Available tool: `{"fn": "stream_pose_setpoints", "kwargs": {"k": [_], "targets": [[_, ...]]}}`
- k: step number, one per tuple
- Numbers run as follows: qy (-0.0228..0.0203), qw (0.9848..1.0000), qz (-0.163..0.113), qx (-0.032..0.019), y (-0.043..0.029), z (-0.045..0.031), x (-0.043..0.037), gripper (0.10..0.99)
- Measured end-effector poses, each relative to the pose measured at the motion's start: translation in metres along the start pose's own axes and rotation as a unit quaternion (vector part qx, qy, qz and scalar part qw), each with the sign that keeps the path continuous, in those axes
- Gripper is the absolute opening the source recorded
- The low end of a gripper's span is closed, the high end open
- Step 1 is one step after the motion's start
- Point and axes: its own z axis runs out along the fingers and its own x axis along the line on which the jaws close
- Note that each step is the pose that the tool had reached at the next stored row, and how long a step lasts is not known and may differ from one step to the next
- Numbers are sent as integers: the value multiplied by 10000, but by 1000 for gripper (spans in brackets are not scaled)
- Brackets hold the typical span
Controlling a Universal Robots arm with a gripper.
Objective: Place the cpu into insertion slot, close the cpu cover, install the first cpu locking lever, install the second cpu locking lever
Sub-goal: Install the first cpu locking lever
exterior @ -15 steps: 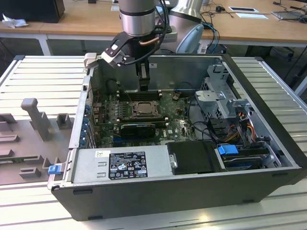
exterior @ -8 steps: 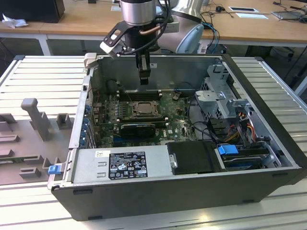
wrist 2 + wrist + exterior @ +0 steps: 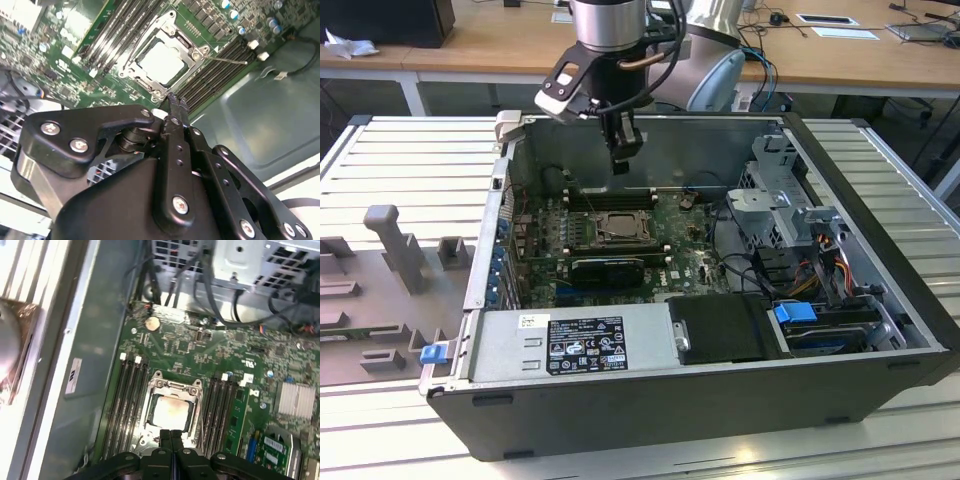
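Two fingers of my claw are pressed flat together, no gap, nothing between them. Same in the second wrist view: claw closed and empty.

In the exterior view the claw hangs inside the open computer case, above the motherboard and clear of it, close to the case's far wall. It's over the socket area, not touching.

- the cpu sits in the insertion slot. Its pale beige top shows through the frame window, and in the second wrist view too.
- the cpu cover lies down flat over the chip, silver frame all round it.
- one thin metal lever sticks out from a socket corner across the memory slots instead of lying along the frame. Can't tell the state of any other lever.

Memory slots flank the socket on both sides. A coin cell and a finned heatsink are elsewhere on the board, well apart from the socket.

The case lies on its side on the slatted tabletop, with the silver power supply along its near edge. A grey fixture stands on the tabletop at the exterior view's left, apart from the case.
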Motion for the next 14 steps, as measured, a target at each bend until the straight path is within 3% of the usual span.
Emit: {"fn": "stream_pose_setpoints", "kwargs": {"k": [7,14], "targets": [[44,9990,-451,8,0,0,0,106],[65,9979,-651,11,0,0,0,106]]}}
